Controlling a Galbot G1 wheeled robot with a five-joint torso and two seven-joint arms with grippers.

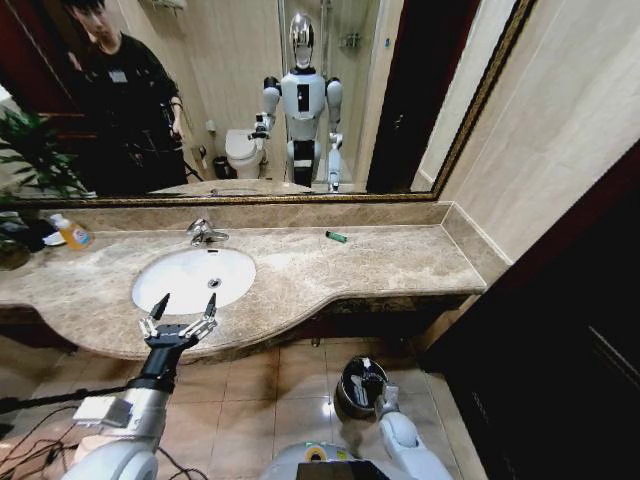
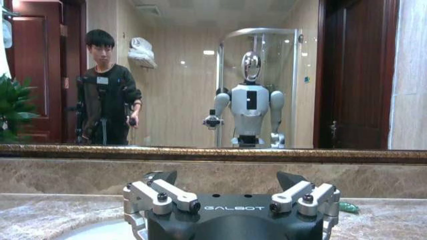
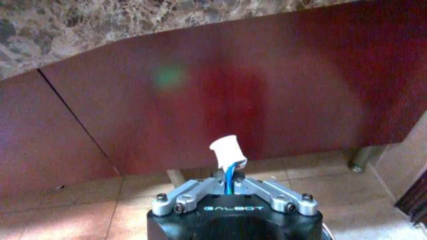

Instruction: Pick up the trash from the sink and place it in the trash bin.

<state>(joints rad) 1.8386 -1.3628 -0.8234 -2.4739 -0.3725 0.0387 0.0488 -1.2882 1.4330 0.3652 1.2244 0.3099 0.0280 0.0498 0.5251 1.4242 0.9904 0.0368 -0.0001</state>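
From the head view, the left gripper hangs over the front marble rim at about six o'clock from the sink, its two fingers spread wide in a V with nothing between them. The white basin looks bare apart from its drain, with the chrome faucet at twelve o'clock behind it. A tiny green piece of litter lies on the counter at roughly two o'clock from the basin, well apart from it. An orange-yellow bottle stands at the counter's far left. Down on the tiled floor, the trash bin sits below the counter edge, and the right gripper reaches over its opening from about four o'clock.

In the left wrist view, the left gripper faces the mirror, fingers parked far apart and empty; the green piece rests on the marble beyond one finger.

In the right wrist view, the right gripper has its fingers drawn together, pinching a small white tube with a blue stripe, which sticks up out of the claw toward twelve o'clock, in front of the dark red cabinet panel.
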